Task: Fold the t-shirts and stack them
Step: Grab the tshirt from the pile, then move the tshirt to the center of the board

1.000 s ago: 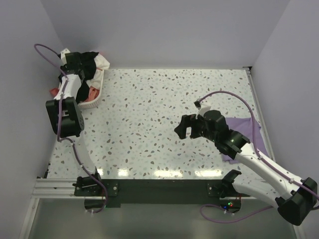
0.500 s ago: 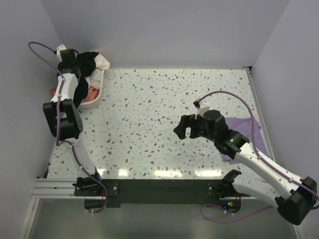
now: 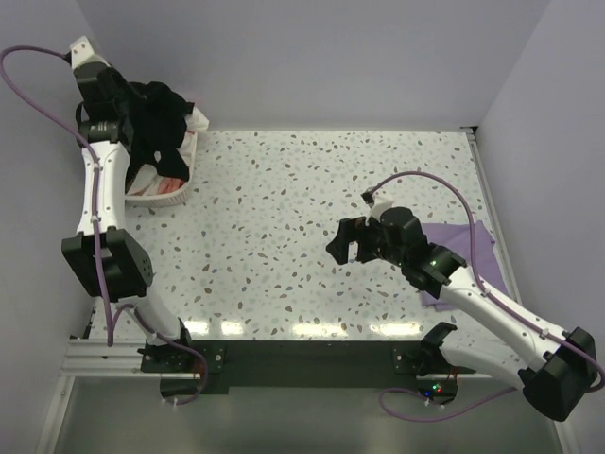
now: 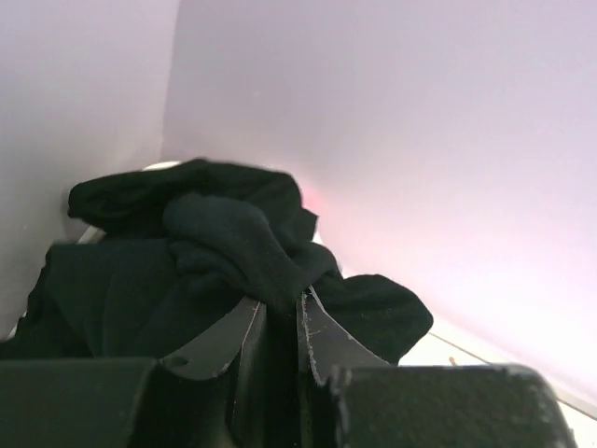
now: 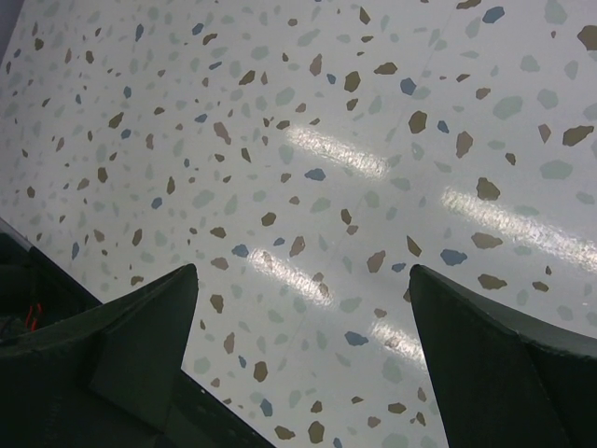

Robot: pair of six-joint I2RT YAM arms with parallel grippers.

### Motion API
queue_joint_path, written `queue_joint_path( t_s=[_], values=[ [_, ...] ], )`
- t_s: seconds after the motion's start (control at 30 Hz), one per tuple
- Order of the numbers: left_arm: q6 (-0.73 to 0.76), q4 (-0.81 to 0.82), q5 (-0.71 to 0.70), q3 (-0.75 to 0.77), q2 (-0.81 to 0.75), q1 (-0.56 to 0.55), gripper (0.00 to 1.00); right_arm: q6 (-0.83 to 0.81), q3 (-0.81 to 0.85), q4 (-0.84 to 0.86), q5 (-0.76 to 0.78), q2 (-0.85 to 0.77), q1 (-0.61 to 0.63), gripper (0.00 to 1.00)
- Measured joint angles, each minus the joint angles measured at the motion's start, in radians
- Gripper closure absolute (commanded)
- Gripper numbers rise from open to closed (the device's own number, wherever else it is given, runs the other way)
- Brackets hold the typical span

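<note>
The black t-shirt [image 3: 156, 118] hangs bunched over the white laundry basket [image 3: 151, 194] at the far left corner. My left gripper [image 3: 128, 109] is raised there and shut on a fold of it. In the left wrist view the black t-shirt [image 4: 233, 247] is pinched between the two fingers [image 4: 322, 336]. The lavender t-shirt [image 3: 463, 251] lies folded flat at the table's right side, partly under my right arm. My right gripper [image 3: 342, 248] hovers over the middle of the table, open; the right wrist view shows my right gripper [image 5: 303, 280] with only speckled tabletop between its fingers.
The basket holds other clothes, pink and white [image 3: 165, 182]. Grey walls close in the table on the left, back and right. A dark rail [image 3: 284, 355] runs along the near edge by the arm bases.
My left gripper closed on the black t-shirt in the basket and lifted it up and toward the back-left corner. The right arm has barely moved.
</note>
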Motion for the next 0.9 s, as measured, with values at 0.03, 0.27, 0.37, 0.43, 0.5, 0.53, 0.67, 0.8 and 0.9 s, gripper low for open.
queue_joint_path(
  t_s=[0.03, 0.27, 0.37, 0.43, 0.5, 0.53, 0.67, 0.8, 0.9],
  values=[
    [0.001, 0.001, 0.012, 0.000, -0.018, -0.003, 1.00, 0.000, 0.000, 0.000, 0.000, 0.003, 0.000, 0.01],
    [0.010, 0.006, 0.049, -0.022, -0.146, -0.093, 1.00, -0.001, 0.028, 0.002, 0.010, 0.014, 0.000, 0.01],
    [0.022, 0.017, 0.047, -0.072, -0.235, -0.195, 1.00, -0.001, 0.051, 0.003, 0.017, 0.020, 0.000, 0.01],
    [0.022, 0.020, 0.044, -0.116, -0.300, -0.277, 1.00, -0.001, 0.064, 0.003, 0.023, 0.020, 0.000, 0.01],
    [0.022, 0.035, 0.038, -0.171, -0.365, -0.359, 1.00, 0.000, 0.077, 0.004, 0.027, 0.019, 0.000, 0.01],
    [0.021, 0.042, 0.029, -0.201, -0.396, -0.402, 1.00, 0.000, 0.079, 0.004, 0.027, 0.017, 0.000, 0.01],
    [-0.004, 0.124, -0.010, -0.361, -0.480, -0.567, 1.00, 0.005, 0.082, 0.003, 0.027, 0.007, 0.000, 0.01],
    [-0.046, 0.211, -0.039, -0.503, -0.406, -0.733, 0.97, 0.016, 0.082, 0.003, 0.033, -0.007, 0.000, 0.01],
    [-0.075, 0.262, -0.035, -0.516, -0.203, -0.842, 0.81, 0.029, 0.077, 0.004, 0.045, -0.014, 0.000, 0.01]
  ],
)
